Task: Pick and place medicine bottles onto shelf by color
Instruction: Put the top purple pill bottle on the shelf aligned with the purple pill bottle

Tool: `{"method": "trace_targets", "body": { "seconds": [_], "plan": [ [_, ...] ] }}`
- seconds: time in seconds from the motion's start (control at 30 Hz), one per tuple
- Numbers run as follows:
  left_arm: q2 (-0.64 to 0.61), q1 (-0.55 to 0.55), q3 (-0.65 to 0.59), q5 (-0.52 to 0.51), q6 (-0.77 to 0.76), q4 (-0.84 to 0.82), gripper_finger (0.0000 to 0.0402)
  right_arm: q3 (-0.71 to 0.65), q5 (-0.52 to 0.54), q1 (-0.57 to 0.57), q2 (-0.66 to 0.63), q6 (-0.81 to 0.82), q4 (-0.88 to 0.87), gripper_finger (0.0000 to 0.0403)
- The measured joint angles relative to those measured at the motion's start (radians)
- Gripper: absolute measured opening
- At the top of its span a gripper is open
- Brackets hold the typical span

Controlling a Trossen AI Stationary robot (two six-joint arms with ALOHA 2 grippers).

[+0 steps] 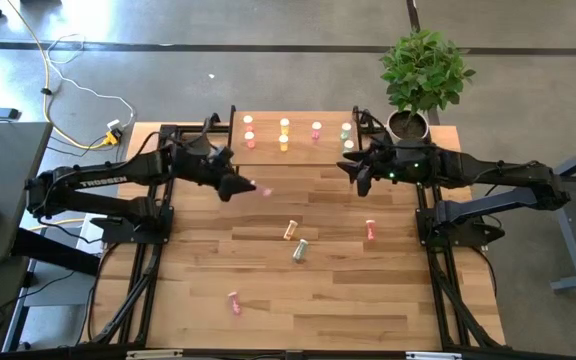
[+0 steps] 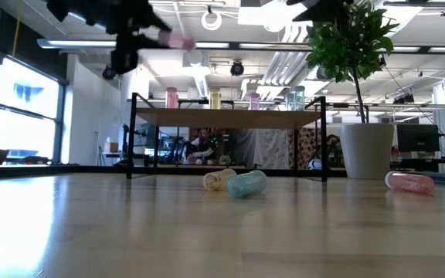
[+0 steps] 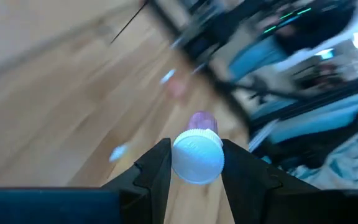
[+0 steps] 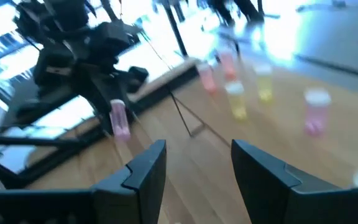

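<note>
My left gripper [image 1: 246,186] hangs above the table's middle left, shut on a pink medicine bottle [image 1: 264,190] with a white cap. My right gripper [image 1: 353,172] hovers open near the shelf's right end with nothing between its fingers [image 4: 197,168]. The shelf [image 1: 298,150] stands at the far middle with several red-orange, yellow, pink and green bottles upright on it [image 1: 284,126]. On the table lie a yellow bottle [image 1: 290,230], a green one [image 1: 300,250], a red-pink one [image 1: 371,230] and a pink one [image 1: 234,302], each on its side. My left gripper pinches the pink bottle between its two fingers at the white cap end [image 3: 197,157]. The pink body [image 3: 202,119] sticks out beyond the fingertips, along the way the fingers point. The bottle is lifted well clear of the table, roughly level [image 2: 180,40].
A potted plant [image 1: 423,75] stands at the far right corner beside the shelf. Black arm frames run along both table sides [image 1: 143,270]. Mostly bare wood lies across the near half of the table [image 1: 318,310].
</note>
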Motion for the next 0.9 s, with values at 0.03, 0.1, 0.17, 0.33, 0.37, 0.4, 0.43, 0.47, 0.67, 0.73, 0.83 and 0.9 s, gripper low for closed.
{"method": "trace_targets", "body": {
  "seconds": [0.03,0.1,0.17,0.33,0.37,0.4,0.43,0.47,0.67,0.73,0.83,0.9],
  "plan": [
    [0.000,-0.001,0.000,0.005,0.013,0.049,0.0117,0.000,0.000,0.000,0.000,-0.012,0.028,0.0172],
    [0.000,-0.001,0.001,0.013,0.033,0.121,0.0117,0.000,0.000,0.000,0.000,-0.032,0.084,0.0172],
    [0.001,0.004,0.026,0.023,0.068,0.123,0.0117,0.000,-0.001,0.000,0.000,-0.050,0.133,0.0172],
    [0.030,0.012,0.135,0.026,0.229,0.012,0.0117,0.034,-0.020,-0.016,0.004,-0.079,0.170,0.0172],
    [0.040,0.015,0.162,0.025,0.266,-0.024,0.0117,0.050,-0.024,-0.024,0.008,-0.081,0.171,0.0172],
    [0.049,0.018,0.189,0.026,0.301,-0.064,0.0117,0.067,-0.028,-0.032,0.012,-0.083,0.164,0.0172],
    [0.060,0.021,0.216,0.026,0.337,-0.111,0.0117,0.089,-0.039,-0.042,0.021,-0.089,0.150,0.0172],
    [0.075,0.023,0.243,0.027,0.371,-0.159,0.0117,0.115,-0.050,-0.050,0.032,-0.101,0.130,0.0172],
    [0.167,0.019,0.381,0.021,0.555,-0.409,0.0117,0.293,-0.103,-0.079,0.141,-0.108,-0.111,0.0172],
    [0.198,0.010,0.414,0.020,0.609,-0.468,0.0117,0.340,-0.122,-0.079,0.186,-0.108,-0.182,0.0172],
    [0.238,-0.010,0.456,0.017,0.679,-0.526,0.0117,0.391,-0.187,-0.079,0.251,-0.108,-0.254,0.0172],
    [0.259,-0.026,0.476,0.017,0.727,-0.552,0.0117,0.411,-0.248,-0.079,0.291,-0.108,-0.276,0.0172]
  ]
}}
